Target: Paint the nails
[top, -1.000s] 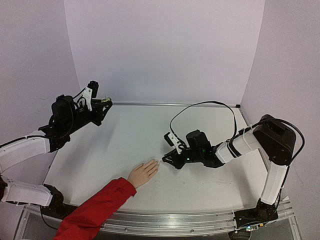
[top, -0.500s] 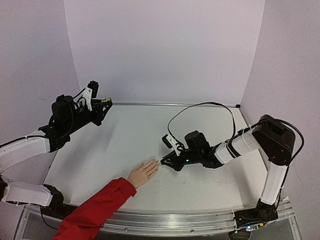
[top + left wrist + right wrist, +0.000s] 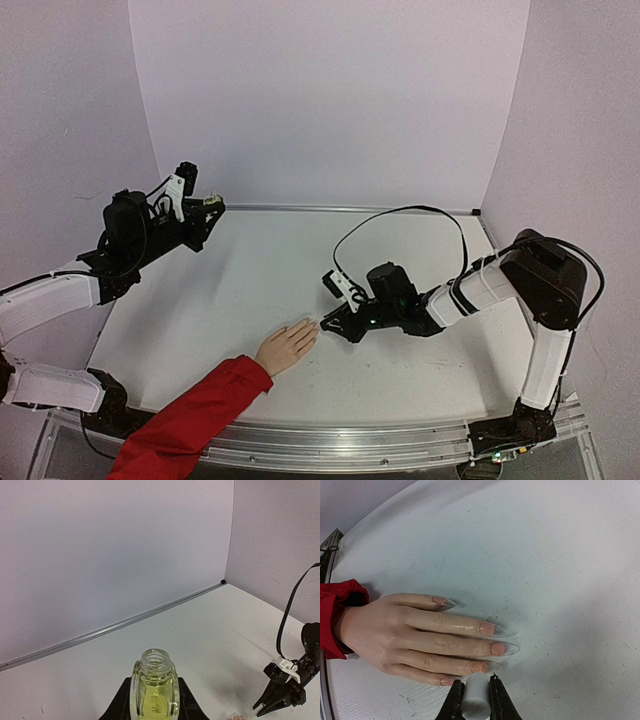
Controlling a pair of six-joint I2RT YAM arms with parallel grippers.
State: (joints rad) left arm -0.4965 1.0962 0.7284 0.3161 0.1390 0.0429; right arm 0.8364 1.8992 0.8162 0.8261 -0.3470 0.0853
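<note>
Peach nails just ahead of right end effector, clenched on white cap.

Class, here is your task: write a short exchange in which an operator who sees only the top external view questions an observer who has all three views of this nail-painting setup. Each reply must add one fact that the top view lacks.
Operator: From above I can't make out what the left gripper carries. What is it?
Observer: The left gripper is shut on a small glass bottle of yellow-green liquid, upright, its threaded neck uncapped.
Operator: And the right gripper, near the hand?
Observer: The right gripper is shut on a white cap, whose far end sits just beside the nails of the hand lying flat; no brush tip shows there.
</note>
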